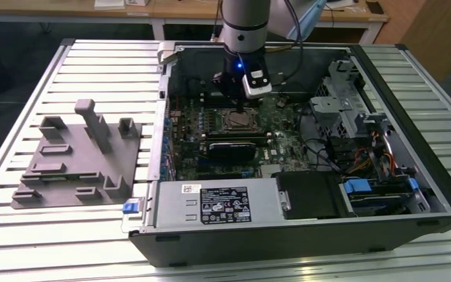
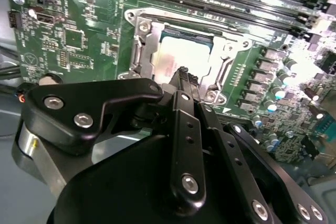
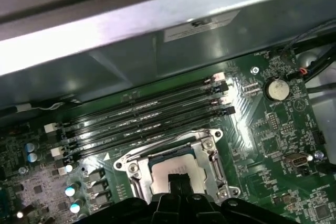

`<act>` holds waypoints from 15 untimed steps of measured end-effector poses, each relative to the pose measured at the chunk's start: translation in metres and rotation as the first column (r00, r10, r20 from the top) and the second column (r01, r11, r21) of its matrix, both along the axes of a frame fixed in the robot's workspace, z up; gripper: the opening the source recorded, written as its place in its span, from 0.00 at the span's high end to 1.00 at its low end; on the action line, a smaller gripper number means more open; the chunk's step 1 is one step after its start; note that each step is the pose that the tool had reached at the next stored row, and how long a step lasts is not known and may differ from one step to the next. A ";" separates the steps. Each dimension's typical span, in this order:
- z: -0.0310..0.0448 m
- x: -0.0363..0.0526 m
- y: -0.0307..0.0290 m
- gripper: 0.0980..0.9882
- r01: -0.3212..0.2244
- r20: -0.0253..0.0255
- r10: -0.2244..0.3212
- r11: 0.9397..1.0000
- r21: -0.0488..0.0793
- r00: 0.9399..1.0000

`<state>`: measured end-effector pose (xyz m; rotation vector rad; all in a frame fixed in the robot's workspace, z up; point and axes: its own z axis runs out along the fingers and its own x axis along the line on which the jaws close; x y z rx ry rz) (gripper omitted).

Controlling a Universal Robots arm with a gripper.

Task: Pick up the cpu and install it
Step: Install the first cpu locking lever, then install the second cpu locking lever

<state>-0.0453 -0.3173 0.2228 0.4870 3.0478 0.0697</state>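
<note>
The cpu (image 1: 237, 123) is a silvery-white square lying flat inside the metal socket frame (image 1: 222, 113) on the green motherboard of the open computer case. My gripper (image 1: 243, 108) hangs straight down over it, fingertips at the cpu's top face. In the second wrist view the two black fingers meet at a narrow tip (image 2: 184, 75) over the cpu (image 2: 167, 59), which sits within the frame (image 2: 142, 29). The first wrist view gives the same: gripper (image 3: 179, 180) shut, tips against the cpu (image 3: 159, 181), frame (image 3: 210, 145) around it. I cannot tell whether the tips touch the chip.
A grey blocky fixture plate (image 1: 69, 164) lies on the slatted table at the exterior view's left. Inside the case are the power supply (image 1: 218, 202), a drive cage (image 1: 343, 103) and cables. Memory slots (image 3: 147, 116) and the case wall (image 3: 157, 40) stand close to the socket.
</note>
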 end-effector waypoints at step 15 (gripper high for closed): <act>-0.0005 0.0031 -0.0054 0.99 0.000 0.000 0.000 1.000 0.000 1.000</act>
